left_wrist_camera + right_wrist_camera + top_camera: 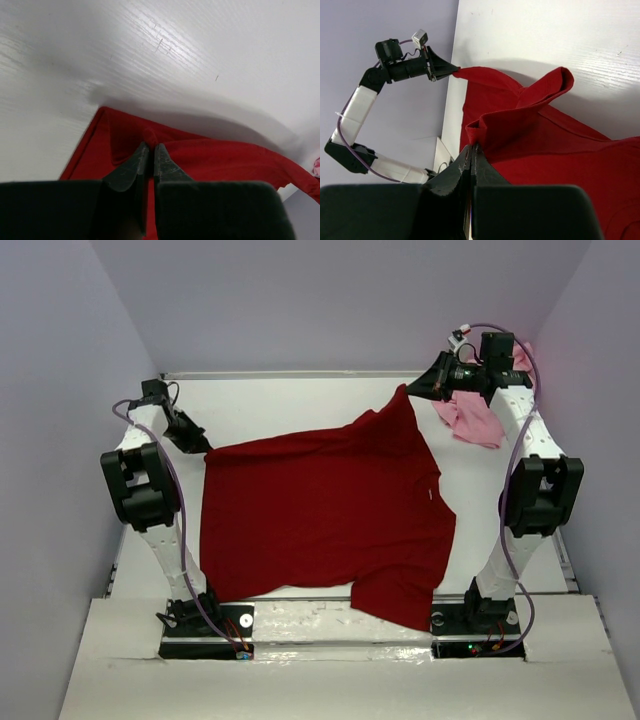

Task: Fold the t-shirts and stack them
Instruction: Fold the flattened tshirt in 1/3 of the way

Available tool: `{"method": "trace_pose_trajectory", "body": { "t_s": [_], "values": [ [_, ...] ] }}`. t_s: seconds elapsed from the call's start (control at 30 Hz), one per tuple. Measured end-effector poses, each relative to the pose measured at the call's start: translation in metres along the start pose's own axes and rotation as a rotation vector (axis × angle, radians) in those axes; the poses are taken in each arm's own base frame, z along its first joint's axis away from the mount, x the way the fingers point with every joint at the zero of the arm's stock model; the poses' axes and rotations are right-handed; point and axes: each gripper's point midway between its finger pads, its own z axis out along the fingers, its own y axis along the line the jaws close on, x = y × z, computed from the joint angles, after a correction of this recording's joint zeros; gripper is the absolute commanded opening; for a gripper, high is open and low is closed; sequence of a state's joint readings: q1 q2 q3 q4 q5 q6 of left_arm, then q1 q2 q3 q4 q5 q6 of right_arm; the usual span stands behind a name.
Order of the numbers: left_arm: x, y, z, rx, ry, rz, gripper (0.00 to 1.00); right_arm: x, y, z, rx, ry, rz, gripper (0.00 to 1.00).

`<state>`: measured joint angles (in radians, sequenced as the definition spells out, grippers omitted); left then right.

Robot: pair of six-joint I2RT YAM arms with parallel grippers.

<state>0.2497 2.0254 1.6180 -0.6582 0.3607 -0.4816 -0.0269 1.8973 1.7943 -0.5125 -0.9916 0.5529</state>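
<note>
While the dark red t-shirt is spread across mid-frame, its left corner is pinched by the closed left gripper and its upper corner by the closed right gripper; the light pink t-shirt is bunched upper right.

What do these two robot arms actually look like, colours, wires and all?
The left arm and right arm match: white segments linked by chunky black joints, each standing on a black base. A thin purple cable runs along each arm. The left tool and right tool each end in two dark, tapered fingers.
</note>
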Motion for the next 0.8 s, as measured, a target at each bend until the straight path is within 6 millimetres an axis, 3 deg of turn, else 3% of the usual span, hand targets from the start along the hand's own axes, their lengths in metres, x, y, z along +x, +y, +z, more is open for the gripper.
{"method": "trace_pose_trajectory", "body": {
  "t_s": [0.33,0.8],
  "values": [
    [0.001,0.002,-0.012,-0.001,-0.019,0.009,0.00,0.015,0.001,-0.006,0.009,0.014,0.013,0.00],
    [0.008,0.012,-0.009,-0.021,0.000,0.011,0.00,0.036,0.006,-0.023,0.029,0.022,0.037,0.00]
  ]
}}
